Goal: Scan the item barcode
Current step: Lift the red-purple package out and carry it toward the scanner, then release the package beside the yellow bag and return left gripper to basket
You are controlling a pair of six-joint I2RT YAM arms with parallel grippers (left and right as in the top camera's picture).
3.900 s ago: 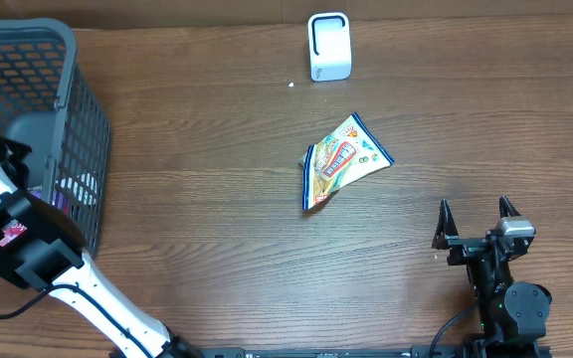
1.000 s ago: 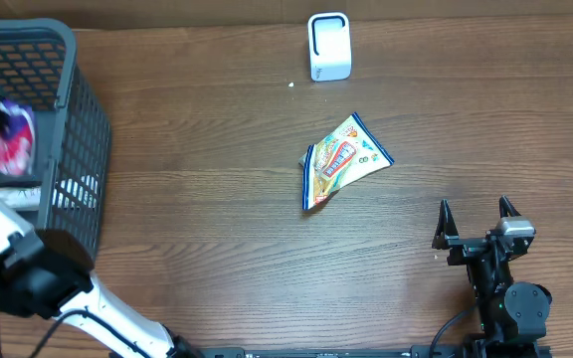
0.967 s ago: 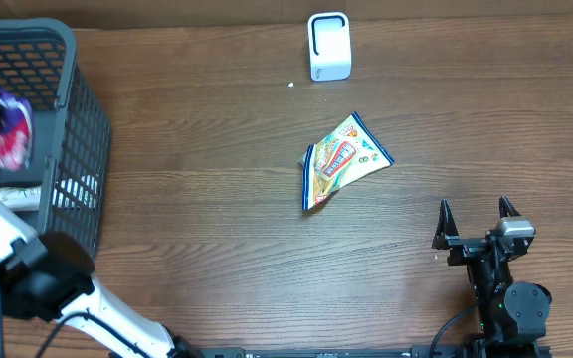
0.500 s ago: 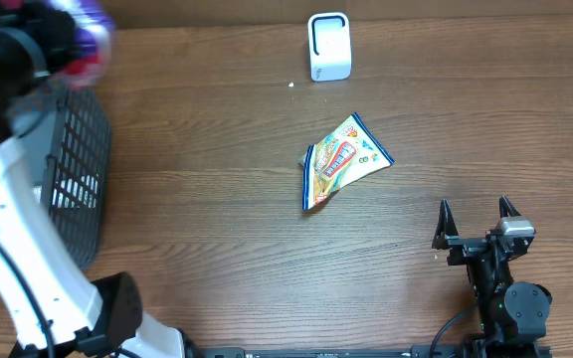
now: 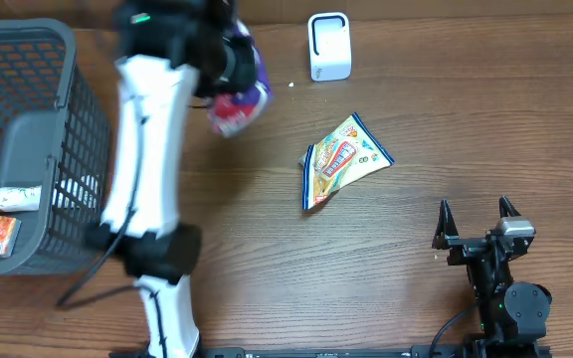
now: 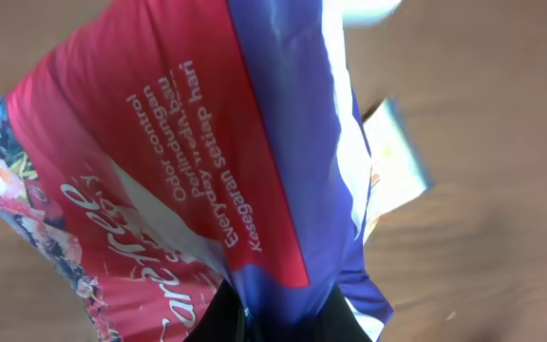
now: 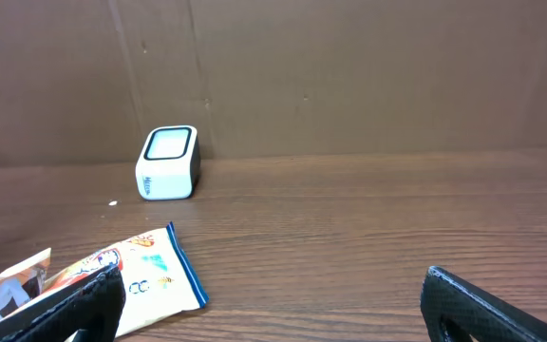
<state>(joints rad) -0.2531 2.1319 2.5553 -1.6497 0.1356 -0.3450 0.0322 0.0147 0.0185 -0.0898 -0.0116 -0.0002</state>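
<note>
A red and purple pouch [image 5: 239,94] hangs above the table, left of the white scanner [image 5: 328,46]. My left gripper [image 5: 222,62] is shut on it. The pouch [image 6: 188,161] fills the left wrist view, its lower edge pinched between my black fingers [image 6: 218,321]. My left gripper [image 6: 278,318] is at the bottom edge of that view. My right gripper [image 5: 477,214] rests open near the front right of the table, with nothing between its fingers [image 7: 482,304]. It faces the scanner [image 7: 168,162] across the table.
A yellow snack bag [image 5: 344,159] lies flat mid-table, between the scanner and my right gripper. A grey basket [image 5: 68,60] stands at the left, with a white tube [image 5: 13,198] and a small orange box [image 5: 0,237] inside. A brown wall backs the table.
My left arm has swung out of the basket and to the right, carrying the pouch over the table towards the scanner. The right arm has not moved.
</note>
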